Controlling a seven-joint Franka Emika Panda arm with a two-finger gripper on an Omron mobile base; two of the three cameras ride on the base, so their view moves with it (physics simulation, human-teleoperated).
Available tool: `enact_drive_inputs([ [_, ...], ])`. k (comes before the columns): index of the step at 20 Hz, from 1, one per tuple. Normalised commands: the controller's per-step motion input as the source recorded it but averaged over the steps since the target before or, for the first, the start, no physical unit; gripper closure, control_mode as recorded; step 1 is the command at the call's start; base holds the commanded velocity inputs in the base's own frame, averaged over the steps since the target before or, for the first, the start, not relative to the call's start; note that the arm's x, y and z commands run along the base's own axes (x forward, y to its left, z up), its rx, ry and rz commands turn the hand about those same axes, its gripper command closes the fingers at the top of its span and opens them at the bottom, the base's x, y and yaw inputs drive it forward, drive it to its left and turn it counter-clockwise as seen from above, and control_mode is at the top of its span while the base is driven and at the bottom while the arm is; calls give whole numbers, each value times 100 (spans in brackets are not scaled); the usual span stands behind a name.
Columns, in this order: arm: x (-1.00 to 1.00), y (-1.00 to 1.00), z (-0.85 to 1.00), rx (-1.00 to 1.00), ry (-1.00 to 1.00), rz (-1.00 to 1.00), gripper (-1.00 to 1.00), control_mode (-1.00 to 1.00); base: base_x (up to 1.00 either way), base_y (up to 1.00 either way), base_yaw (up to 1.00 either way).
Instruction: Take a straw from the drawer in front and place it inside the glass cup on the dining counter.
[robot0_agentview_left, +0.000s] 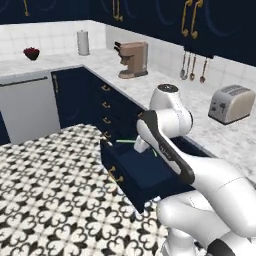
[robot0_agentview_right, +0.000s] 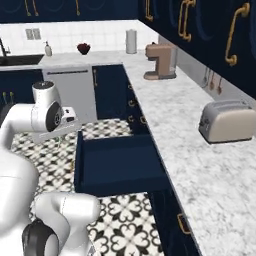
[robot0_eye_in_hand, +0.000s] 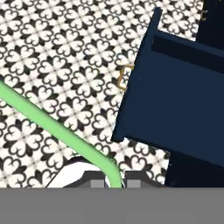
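Pinching straw (robot0_eye_in_hand: 57, 131) between jaws — above floor (beside open drawer (robot0_eye_in_hand: 175, 109)).

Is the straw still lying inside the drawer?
No: in the hand view the straw runs up from between the shut fingertips of the gripper, over the tiled floor beside the open drawer.

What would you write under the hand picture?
End effector pinches the green straw above the patterned floor, open navy drawer alongside.
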Motion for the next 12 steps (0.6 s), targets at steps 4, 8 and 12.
enact_drive_inputs([
  [4, 0, 0, 0, 0, 0, 0, 100, 100, -32, 95, 77],
  [8, 0, 0, 0, 0, 0, 0, 100, 100, -18, 99, 76],
  [12, 0, 0, 0, 0, 0, 0, 100, 100, -11, 99, 73],
])
